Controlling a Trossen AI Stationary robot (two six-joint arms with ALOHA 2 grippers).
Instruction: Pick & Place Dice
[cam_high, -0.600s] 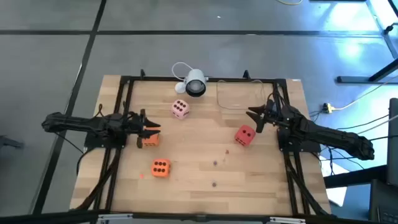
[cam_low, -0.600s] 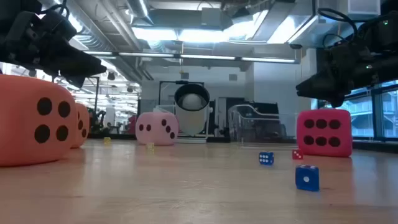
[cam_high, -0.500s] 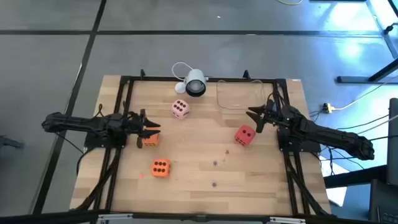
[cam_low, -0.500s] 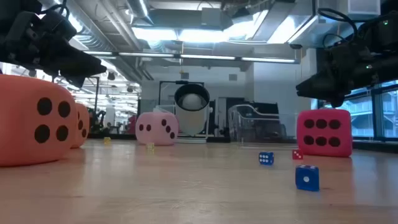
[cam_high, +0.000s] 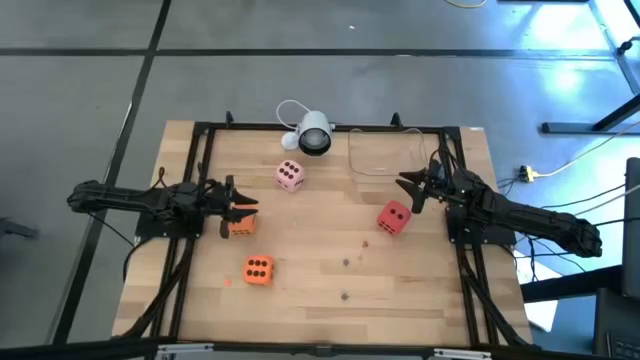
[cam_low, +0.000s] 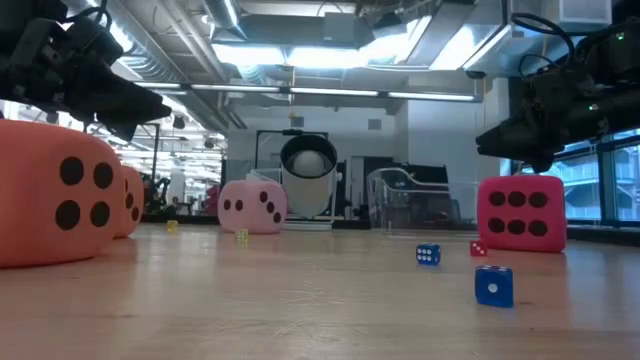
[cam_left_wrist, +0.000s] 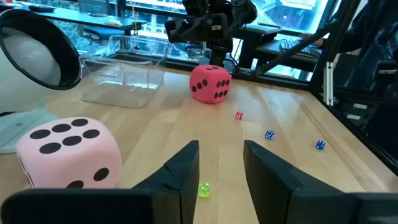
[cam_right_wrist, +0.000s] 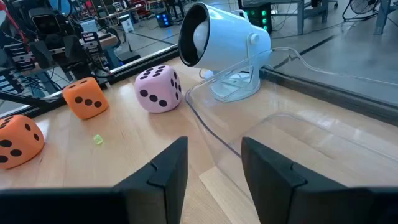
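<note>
Left gripper (cam_high: 246, 208) hovers with fingers spread and empty just above an orange die (cam_high: 240, 226); the pink die (cam_high: 290, 175) lies beyond. Right gripper (cam_high: 408, 186), also spread and empty, hangs beside the red die (cam_high: 394, 217) on the counter (cam_high: 320, 290).

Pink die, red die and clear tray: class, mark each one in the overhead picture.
pink die (cam_high: 290, 175): high view, middle of its top face.
red die (cam_high: 393, 217): high view, middle of its top face.
clear tray (cam_high: 385, 171): high view, its near rim.

Pink die (cam_high: 290, 175), red die (cam_high: 393, 217), orange dice (cam_high: 258, 269); black dots.
</note>
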